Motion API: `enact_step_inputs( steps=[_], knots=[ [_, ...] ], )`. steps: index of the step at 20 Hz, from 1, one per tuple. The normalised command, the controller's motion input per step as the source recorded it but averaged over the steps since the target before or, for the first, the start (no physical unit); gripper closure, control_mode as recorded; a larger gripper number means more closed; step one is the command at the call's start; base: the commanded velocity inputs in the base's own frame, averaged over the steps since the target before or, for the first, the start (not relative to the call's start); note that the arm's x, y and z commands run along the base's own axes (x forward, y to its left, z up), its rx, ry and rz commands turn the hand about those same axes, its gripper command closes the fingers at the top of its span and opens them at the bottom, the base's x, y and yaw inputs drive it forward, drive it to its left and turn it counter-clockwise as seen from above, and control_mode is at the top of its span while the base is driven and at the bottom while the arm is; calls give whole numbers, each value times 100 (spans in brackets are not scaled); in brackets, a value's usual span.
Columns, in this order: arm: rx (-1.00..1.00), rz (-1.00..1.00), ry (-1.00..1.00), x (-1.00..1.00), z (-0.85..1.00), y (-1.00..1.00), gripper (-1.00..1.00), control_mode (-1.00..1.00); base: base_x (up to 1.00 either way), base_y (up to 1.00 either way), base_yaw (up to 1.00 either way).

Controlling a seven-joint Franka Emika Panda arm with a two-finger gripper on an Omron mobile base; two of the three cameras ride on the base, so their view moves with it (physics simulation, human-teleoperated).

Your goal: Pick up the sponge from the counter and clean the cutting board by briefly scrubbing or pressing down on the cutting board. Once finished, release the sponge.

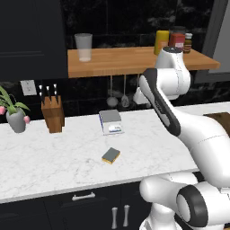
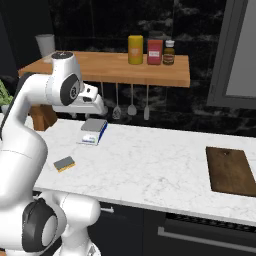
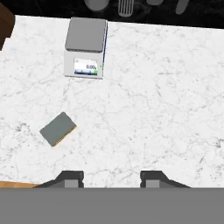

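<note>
While the sponge (image 1: pixel 110 155) lies flat on the white marble table (image 1: pixel 54 161), grey scouring side up and turned at an angle, nothing touches it. Just behind it stands a grey-and-white kitchen scale (image 1: pixel 111 122) with a blue edge. Well apart, toward the far right of the table, rests the dark cutting board (image 2: pixel 231 170), bare. Above the marble hangs the tool (image 3: pixel 112 178), its jaws spread wide and empty, the sponge off to its left side.
</note>
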Motion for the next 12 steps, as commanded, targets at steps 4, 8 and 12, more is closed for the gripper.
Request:
enact_step_inputs(
  steps=[4,8,12],
  knots=[
    [0,0,0,-1,0,0,-100,-100,0,0,0],
    [0,-4,0,-5,-29,22,-100,-100,0,0,0],
    [-1,-14,0,-5,-60,76,-100,-100,0,0,0]
  ],
)
